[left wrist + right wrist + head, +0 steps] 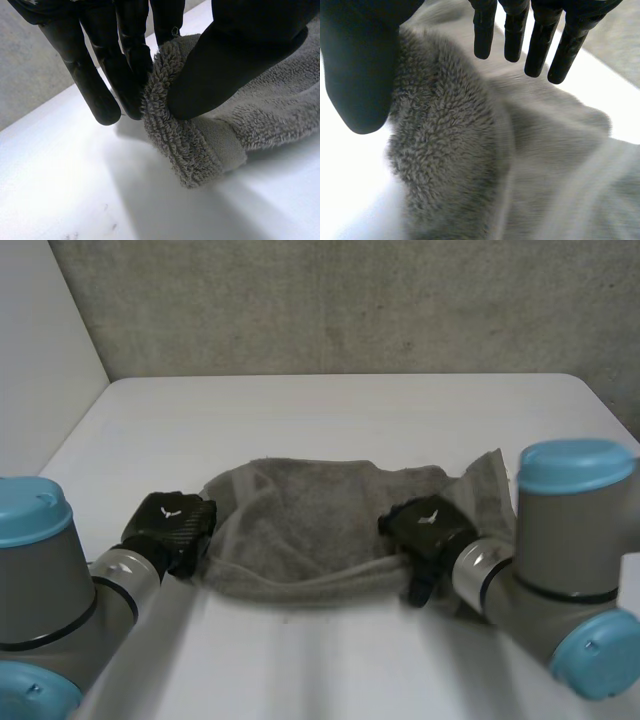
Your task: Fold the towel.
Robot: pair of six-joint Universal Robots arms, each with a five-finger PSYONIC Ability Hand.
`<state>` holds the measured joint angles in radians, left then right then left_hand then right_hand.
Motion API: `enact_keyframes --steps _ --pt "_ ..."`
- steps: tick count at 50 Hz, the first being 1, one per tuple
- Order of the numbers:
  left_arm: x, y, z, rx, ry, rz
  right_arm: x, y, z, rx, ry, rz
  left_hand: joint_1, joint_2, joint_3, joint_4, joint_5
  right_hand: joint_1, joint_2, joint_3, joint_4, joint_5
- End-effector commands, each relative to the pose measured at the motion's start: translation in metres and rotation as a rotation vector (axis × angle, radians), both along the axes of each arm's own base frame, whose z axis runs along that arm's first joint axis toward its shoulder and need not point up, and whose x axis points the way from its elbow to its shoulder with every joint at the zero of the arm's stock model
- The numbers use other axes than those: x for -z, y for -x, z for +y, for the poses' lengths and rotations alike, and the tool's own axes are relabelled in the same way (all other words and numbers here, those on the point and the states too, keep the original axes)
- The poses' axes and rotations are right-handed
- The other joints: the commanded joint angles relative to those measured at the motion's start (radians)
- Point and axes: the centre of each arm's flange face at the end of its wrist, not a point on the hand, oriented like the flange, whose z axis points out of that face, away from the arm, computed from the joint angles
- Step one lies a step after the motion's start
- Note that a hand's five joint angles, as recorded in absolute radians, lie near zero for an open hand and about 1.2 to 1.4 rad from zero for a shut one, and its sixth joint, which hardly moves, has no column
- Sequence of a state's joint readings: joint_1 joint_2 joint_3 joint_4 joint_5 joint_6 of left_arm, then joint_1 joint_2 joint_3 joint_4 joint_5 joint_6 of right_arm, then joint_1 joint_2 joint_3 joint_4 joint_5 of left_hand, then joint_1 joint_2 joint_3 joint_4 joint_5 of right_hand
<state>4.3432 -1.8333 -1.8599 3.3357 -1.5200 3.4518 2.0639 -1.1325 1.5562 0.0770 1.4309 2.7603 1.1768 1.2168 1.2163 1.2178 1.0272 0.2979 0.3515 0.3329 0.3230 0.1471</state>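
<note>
A grey towel lies crumpled across the table's middle, bunched into a long band. My left hand is at its left end. In the left wrist view the thumb presses a fold of the towel's edge against the fingers. My right hand rests over the towel's right part, near the front edge. In the right wrist view its fingers are straight and stand apart from the thumb, with the towel lying loose below them.
The white table runs back to a grey wall. A white side wall stands at the left. Both arms come in from the near corners, the right arm beside the towel's right end.
</note>
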Motion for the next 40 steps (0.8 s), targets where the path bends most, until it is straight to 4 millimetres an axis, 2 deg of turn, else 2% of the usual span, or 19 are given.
enact_keyframes --steps 1,8,10,13,21,27,35,38,40 --pt "-0.027 -0.004 -0.002 -0.016 0.082 0.031 -0.029 0.038 -0.039 0.187 0.042 -0.116 0.219 0.179 0.18 0.178 0.195 -0.001 -0.055 -0.037 -0.027 -0.025" --pt "-0.046 -0.008 -0.001 -0.026 0.139 0.052 -0.031 0.06 -0.035 0.247 -0.007 -0.139 0.219 0.179 0.18 0.178 0.195 0.004 -0.049 -0.031 -0.021 -0.019" --pt "-0.046 -0.008 0.0 -0.026 0.141 0.052 -0.025 0.075 -0.035 0.274 -0.047 -0.142 0.219 0.179 0.18 0.178 0.195 -0.001 -0.055 -0.037 -0.027 -0.025" --pt "-0.048 -0.008 -0.001 -0.027 0.147 0.054 -0.02 0.08 -0.033 0.277 -0.079 -0.144 0.219 0.179 0.18 0.178 0.195 -0.007 -0.061 -0.042 -0.033 -0.031" --pt "-0.049 -0.012 -0.008 -0.046 0.157 0.057 -0.001 0.107 -0.015 0.295 -0.297 -0.162 0.219 0.179 0.18 0.178 0.195 -0.04 -0.093 -0.075 -0.065 -0.063" --pt "-0.048 -0.011 -0.01 -0.047 0.156 0.056 -0.003 0.115 -0.009 0.301 -0.303 -0.182 0.219 0.179 0.18 0.178 0.195 0.004 -0.049 -0.031 -0.021 -0.019" --pt "-0.048 -0.011 -0.012 -0.048 0.157 0.058 0.013 0.119 0.006 0.26 -0.311 -0.113 0.219 0.179 0.18 0.178 0.195 0.072 0.018 0.037 0.047 0.048" --pt "-0.049 -0.011 -0.012 -0.048 0.161 0.06 0.02 0.119 0.006 0.253 -0.28 -0.101 0.219 0.179 0.18 0.178 0.195 0.157 0.103 0.122 0.132 0.133" --pt "-0.05 -0.011 -0.013 -0.049 0.164 0.061 0.026 0.119 0.001 0.251 -0.237 -0.102 0.219 0.179 0.18 0.178 0.195 0.306 0.252 0.271 0.281 0.282"
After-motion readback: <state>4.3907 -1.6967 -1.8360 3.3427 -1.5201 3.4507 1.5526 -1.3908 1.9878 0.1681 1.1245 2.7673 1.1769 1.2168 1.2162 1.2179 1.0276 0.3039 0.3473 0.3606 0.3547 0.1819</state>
